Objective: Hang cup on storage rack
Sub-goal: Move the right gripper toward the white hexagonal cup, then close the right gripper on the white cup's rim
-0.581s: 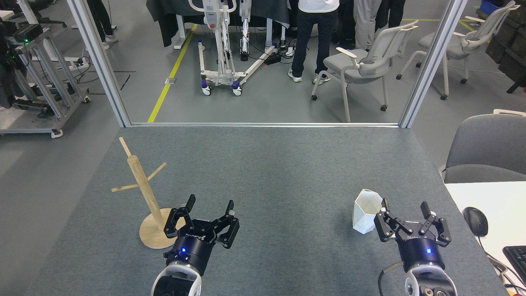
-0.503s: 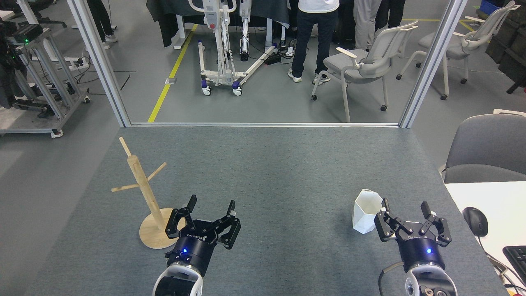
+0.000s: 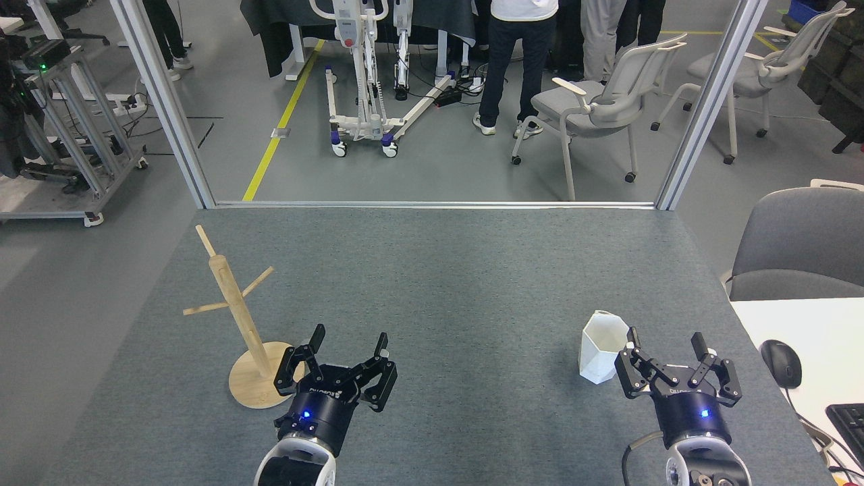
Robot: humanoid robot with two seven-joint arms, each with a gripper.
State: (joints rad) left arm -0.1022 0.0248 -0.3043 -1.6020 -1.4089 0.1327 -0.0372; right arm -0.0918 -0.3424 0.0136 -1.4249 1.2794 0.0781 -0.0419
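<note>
Both grippers are held well above the grey felt table [image 3: 439,283] with their jaws spread wide and nothing between them. On the right, the right gripper [image 3: 667,341] has its left finger just beside the cup [image 3: 603,347]; whether it touches the wall I cannot tell. That white faceted cup stands upright on its narrow base, long axis vertical, hexagonal mouth facing up and tipped a little toward the camera (its handle loop is not clearly visible from here). What can be seen of its inside looks empty.

At the left side of the table stands the storage rack [image 3: 233,304], its post rising from the round disc base and leaning up and to the left in this view, with thin pegs angling out to the left, the right and the top. No peg carries anything. Just right of that base is the left gripper [image 3: 347,341], one finger overlapping the disc's edge in the view.

Compared with the frames from half a second ago, the left gripper has shifted slightly to the right and down; the right gripper, cup and rack are where they were.
</note>
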